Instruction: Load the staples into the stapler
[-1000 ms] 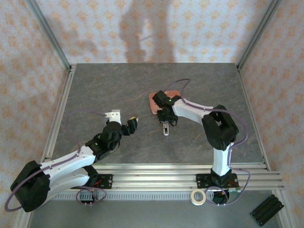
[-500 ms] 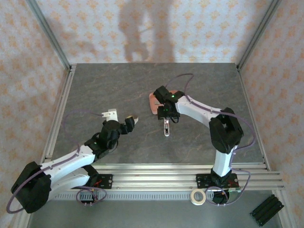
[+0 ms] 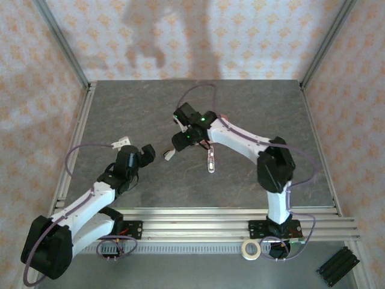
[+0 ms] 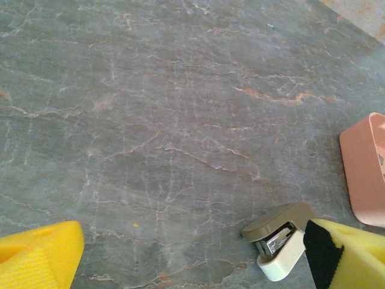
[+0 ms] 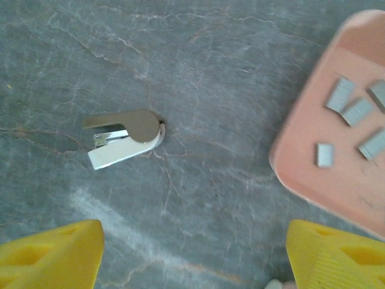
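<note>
A salmon tray [image 5: 292, 165] holding grey staples [image 5: 357, 112] lies near the stapler [image 5: 123, 140] on the grey surface [image 5: 228, 54]. The stapler lies sideways, its beige top lifted off its silvery channel. The left pincer [image 4: 194, 244] and right pincer [image 5: 192, 244] gape empty.

Stapler [image 5: 123, 139] left open on the counter [image 5: 210, 60]; staples [image 5: 359, 111] loose in a tray [image 5: 337, 180]
The pale stapler is laid on its side near the counter's middle, beige top lifted; several grey strips are scattered in the pink tray beside it.
</note>
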`<control>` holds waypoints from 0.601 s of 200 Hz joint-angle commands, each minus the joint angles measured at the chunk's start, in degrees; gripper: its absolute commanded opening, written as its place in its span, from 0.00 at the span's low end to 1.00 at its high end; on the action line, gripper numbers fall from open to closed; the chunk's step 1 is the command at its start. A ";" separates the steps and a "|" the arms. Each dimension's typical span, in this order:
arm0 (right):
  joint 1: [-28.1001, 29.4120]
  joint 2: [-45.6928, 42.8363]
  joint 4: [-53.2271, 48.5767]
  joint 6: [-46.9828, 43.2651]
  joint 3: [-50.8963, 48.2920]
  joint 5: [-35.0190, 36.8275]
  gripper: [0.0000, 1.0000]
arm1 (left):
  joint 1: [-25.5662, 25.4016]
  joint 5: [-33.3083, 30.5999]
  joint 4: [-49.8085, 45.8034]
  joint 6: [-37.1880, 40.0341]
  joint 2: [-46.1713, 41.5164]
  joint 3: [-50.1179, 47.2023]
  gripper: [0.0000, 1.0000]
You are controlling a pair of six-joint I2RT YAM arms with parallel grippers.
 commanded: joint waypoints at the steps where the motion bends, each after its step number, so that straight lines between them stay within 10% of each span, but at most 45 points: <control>1: 0.49 5.59 -5.27 -6.52 6.80 -0.74 0.80 | 1.59 1.29 -2.05 -1.63 -1.60 -0.01 0.95; 120: 3.58 21.40 -8.31 -4.03 20.85 -5.42 0.81 | 6.73 1.19 -4.09 -0.97 -3.73 -1.41 0.95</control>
